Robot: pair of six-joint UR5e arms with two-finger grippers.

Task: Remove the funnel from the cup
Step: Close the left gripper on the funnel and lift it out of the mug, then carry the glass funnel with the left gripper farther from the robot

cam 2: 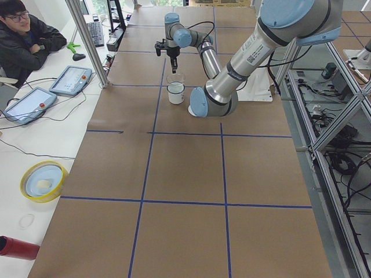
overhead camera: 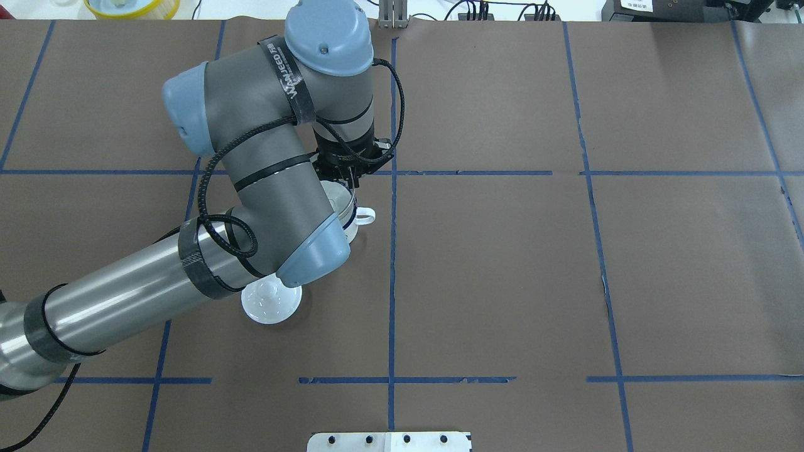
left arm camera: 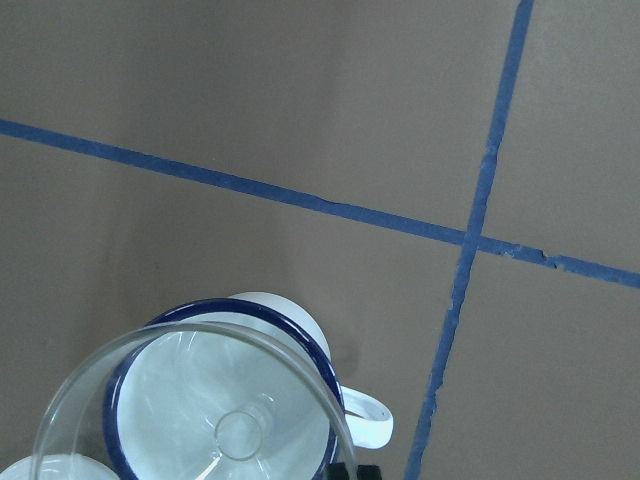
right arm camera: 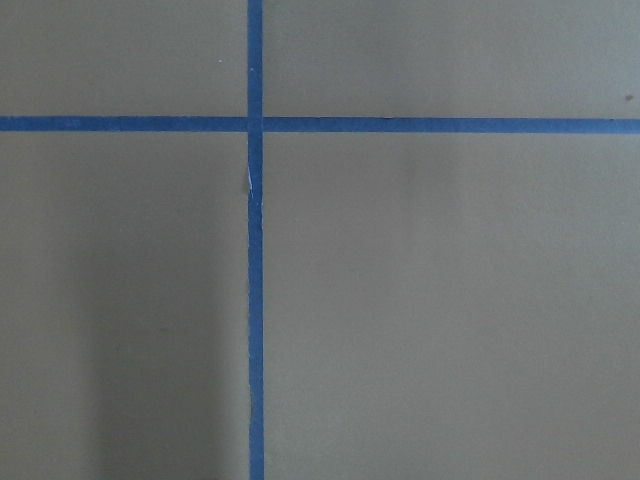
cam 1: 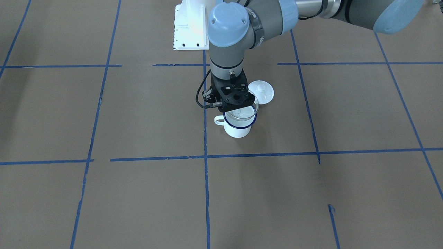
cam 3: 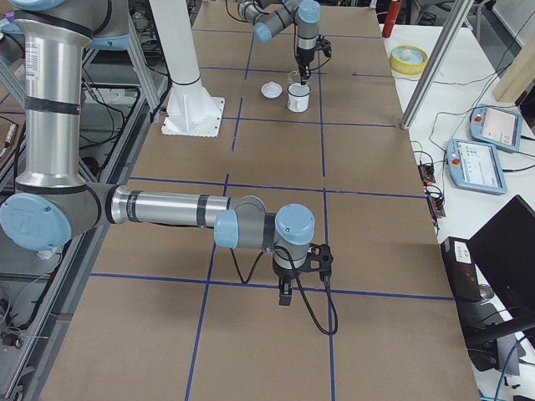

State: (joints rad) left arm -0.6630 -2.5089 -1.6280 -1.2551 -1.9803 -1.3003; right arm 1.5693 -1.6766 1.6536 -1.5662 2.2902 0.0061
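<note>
Brown paper [cam 1: 138, 193], ruled into squares by blue tape [cam 1: 206, 193], covers the table. On it stands the white enamel cup [cam 1: 238, 130], dark blue at the rim, with its loop handle at nine o'clock in the front-facing view. The clear plastic funnel [cam 1: 242, 112] sits raised and off-centre over its mouth. The left gripper [cam 1: 238, 103] is pinched on the funnel's rim at nine o'clock, its fingertips mostly hidden. A white knobbed lid [cam 1: 262, 91] lies at one o'clock of the cup. The right gripper [cam 3: 285, 294] hangs well apart, and it is wide open.
</note>
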